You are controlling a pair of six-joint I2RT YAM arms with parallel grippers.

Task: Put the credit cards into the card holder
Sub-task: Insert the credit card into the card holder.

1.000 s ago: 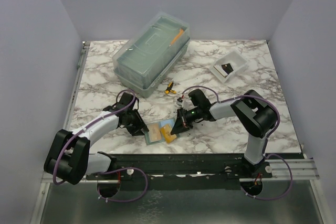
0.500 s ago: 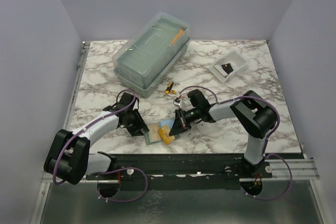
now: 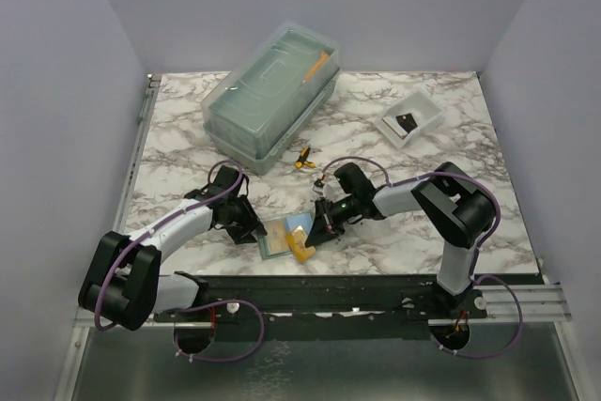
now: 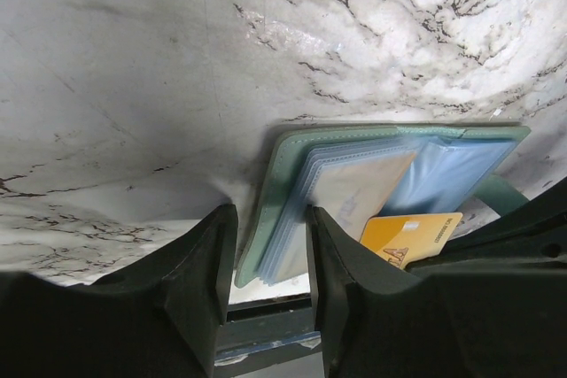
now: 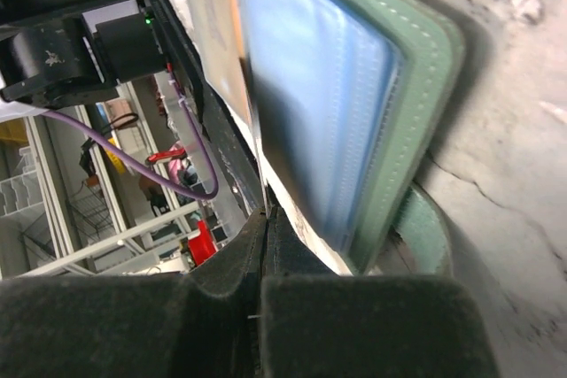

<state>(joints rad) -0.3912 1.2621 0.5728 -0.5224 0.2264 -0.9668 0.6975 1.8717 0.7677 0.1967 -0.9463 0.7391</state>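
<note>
The left arm (image 3: 178, 223) and the right arm (image 3: 402, 194) were each made of smooth pale grey tubes joined by big, round black lumps, and both stood on one long black bar (image 3: 329, 293). A thin purple cable (image 3: 218, 172) looped along each arm and curled out again down by the bottom, where a little bit of red showed too. The left gripper (image 4: 266, 223) had two thick, dull black fingers (image 4: 204, 272) with rounded tips, the right gripper (image 5: 266, 223) had the same kind of black fingers, and a tiny green light (image 3: 345, 202) shone on the right arm.
</note>
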